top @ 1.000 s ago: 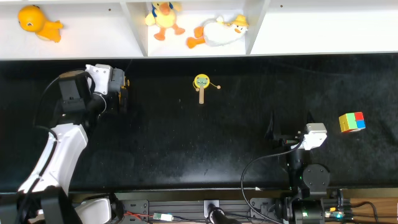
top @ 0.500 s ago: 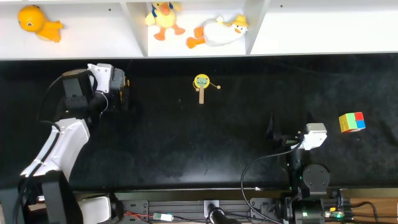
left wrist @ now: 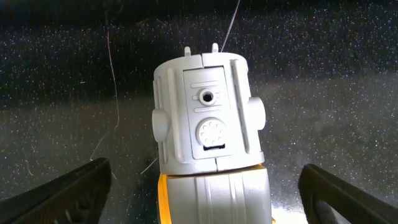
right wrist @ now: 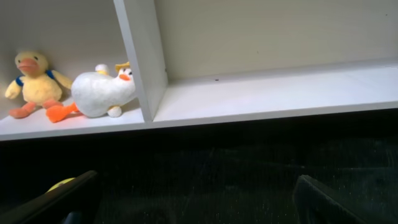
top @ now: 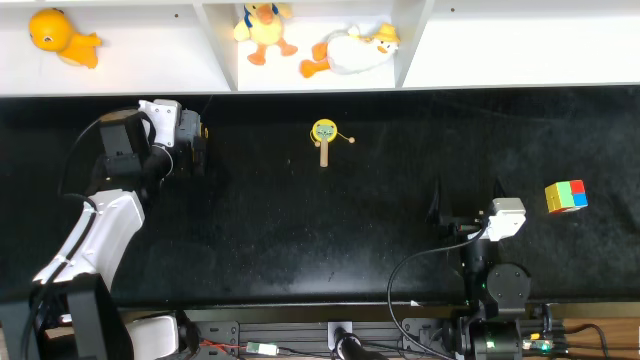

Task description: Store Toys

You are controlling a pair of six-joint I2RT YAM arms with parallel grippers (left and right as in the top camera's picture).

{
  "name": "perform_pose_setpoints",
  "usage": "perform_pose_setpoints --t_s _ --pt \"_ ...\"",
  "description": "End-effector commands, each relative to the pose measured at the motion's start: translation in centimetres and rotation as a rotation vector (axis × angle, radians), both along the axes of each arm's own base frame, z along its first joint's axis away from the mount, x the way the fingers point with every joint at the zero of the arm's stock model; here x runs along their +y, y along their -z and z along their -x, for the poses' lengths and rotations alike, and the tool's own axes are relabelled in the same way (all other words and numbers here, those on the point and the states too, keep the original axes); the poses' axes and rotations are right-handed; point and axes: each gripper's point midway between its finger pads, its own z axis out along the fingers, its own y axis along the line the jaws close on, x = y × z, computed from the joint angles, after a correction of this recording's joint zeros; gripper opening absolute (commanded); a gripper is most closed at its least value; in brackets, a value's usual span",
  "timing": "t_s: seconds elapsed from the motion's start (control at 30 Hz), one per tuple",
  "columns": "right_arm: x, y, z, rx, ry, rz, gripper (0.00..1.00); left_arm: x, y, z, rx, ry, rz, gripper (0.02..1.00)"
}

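Now | toy robot (left wrist: 208, 124): long axis along left gripper (left wrist: 202, 183), head away | fingers apart

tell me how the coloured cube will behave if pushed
The coloured cube has flat faces, so it would probably slide, not roll. It looks rigid and squat, so tipping seems unlikely. Its smooth-looking sides might slip when gripped.

The left arm (top: 105, 225) has swung slightly over the last second: its black elbow joint and white forearm now sit a touch farther right and higher in the top view (nearly all of that came in the first half-second). The left hand (top: 196, 152) has edged along with it, barely.
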Motion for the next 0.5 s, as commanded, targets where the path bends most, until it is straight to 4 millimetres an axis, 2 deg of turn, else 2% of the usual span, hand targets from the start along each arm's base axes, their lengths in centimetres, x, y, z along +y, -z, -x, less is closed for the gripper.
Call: perform_pose_setpoints --t_s 0.03,0.23,0.5 --pt "-0.04 0.14 0.00 -0.004 0.002 -0.008 0.996 0.06 0.44 0.00 0.008 -0.014 0.002 0.963" --pt "-0.04 0.14 0.00 -0.004 0.002 -0.008 0.996 0.09 0.69 -0.24 0.005 -0.014 0.001 0.915" --pt "-0.04 0.15 0.00 -0.004 0.002 -0.008 0.996 0.09 0.71 -0.23 0.006 -0.014 0.001 0.704"
